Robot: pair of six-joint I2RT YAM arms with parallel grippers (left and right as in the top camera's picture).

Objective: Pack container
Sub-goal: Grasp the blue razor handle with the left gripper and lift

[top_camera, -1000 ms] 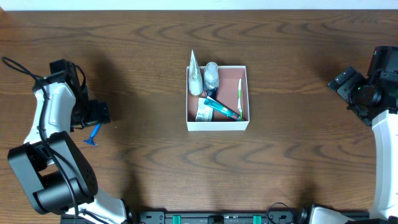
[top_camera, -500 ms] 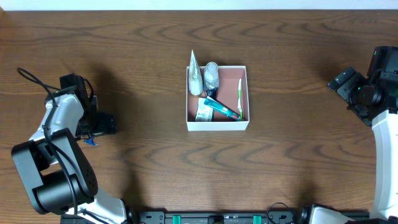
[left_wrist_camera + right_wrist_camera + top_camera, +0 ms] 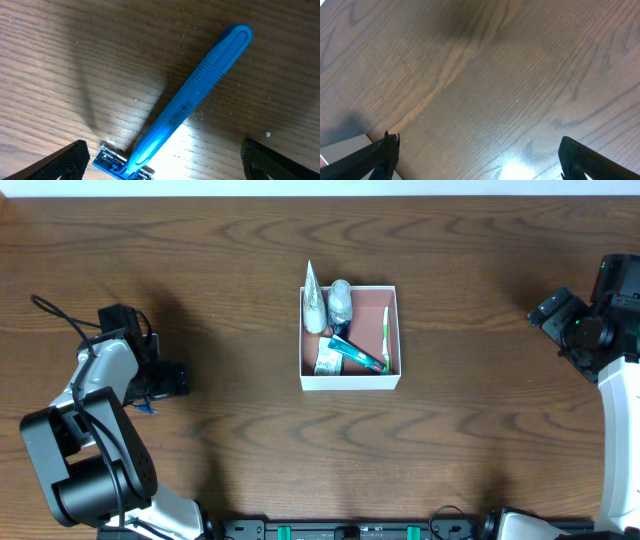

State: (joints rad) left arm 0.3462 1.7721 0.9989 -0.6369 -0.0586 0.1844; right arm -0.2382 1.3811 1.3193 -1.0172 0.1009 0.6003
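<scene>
The container (image 3: 350,381) is a square white-walled box with a pinkish-brown inside at the table's middle. It holds a silver tube (image 3: 314,302) that sticks out over its far rim, a silver pouch (image 3: 341,302), a teal tube (image 3: 356,356), a green-and-white toothbrush (image 3: 386,338) and a small packet (image 3: 327,361). A blue razor (image 3: 182,109) lies flat on the wood; in the overhead view only its tip (image 3: 147,407) shows under my left arm. My left gripper (image 3: 162,162) is open, low over the razor, its fingers either side of the razor's head. My right gripper (image 3: 480,159) is open and empty at the far right.
The dark wooden table (image 3: 480,440) lies all round the box. A corner of the white box (image 3: 340,150) shows at the lower left of the right wrist view. The arm bases stand at the near left and near right corners.
My left gripper has moved toward the table's near side and come down over the blue razor, which it now mostly hides from overhead. The right arm has not moved.
</scene>
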